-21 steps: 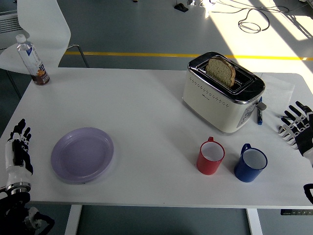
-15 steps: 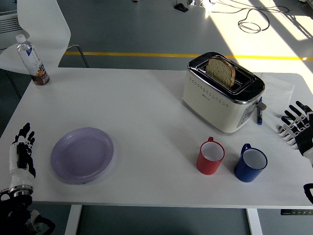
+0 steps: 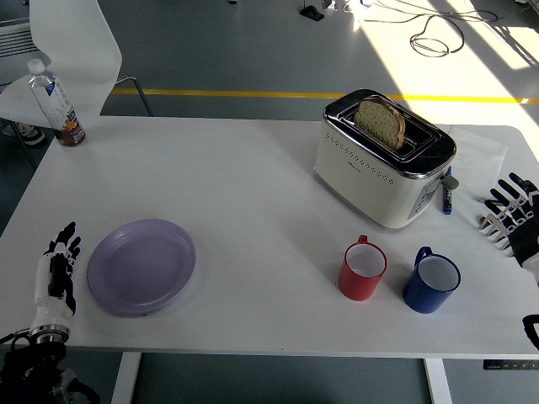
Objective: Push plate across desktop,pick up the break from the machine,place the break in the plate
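White and wide, the surface [image 3: 253, 185] held everything. Next biggest was the toaster [image 3: 383, 160], far on the right side, with a slice of bread [image 3: 381, 123] standing up out of its slot, so it looked ready to be lifted out. The purple plate [image 3: 141, 266] lay empty near the front left, well apart from the toaster, which is probably why it needed a push first. A red mug [image 3: 363, 268] and a blue mug [image 3: 431, 280] stood in front of the toaster and could get bumped. A bottle [image 3: 56, 103] stood far back. The left hand [image 3: 56, 278] was just beside the plate, fingers straight, holding nothing. The right hand [image 3: 512, 217] rested at the right edge, fingers spread and empty.
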{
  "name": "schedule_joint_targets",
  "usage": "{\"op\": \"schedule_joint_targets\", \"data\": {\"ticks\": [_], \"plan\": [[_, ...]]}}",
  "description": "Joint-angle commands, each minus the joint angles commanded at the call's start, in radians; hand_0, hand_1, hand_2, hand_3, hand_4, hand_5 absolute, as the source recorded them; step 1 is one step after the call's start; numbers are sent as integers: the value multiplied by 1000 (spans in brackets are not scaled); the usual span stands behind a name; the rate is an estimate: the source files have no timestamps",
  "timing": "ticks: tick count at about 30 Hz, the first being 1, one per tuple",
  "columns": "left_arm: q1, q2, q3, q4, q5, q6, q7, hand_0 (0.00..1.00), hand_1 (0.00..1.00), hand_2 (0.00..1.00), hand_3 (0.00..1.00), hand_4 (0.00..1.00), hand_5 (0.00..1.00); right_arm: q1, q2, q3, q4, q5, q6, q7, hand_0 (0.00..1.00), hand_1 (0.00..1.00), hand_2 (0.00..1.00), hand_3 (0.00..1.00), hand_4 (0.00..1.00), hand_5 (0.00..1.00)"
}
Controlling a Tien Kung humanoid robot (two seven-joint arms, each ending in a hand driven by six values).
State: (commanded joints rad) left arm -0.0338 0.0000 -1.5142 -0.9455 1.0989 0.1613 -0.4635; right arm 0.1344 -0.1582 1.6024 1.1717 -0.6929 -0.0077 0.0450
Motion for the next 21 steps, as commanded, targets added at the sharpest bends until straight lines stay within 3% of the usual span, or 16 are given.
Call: {"op": "schedule_joint_targets", "data": {"ticks": [21], "plan": [[4, 0, 57, 2, -9, -17, 3, 916, 922, 953, 862, 519, 998, -10, -1, -5, -1, 1, 0, 1, 781, 735, 729, 720, 509, 572]]}}
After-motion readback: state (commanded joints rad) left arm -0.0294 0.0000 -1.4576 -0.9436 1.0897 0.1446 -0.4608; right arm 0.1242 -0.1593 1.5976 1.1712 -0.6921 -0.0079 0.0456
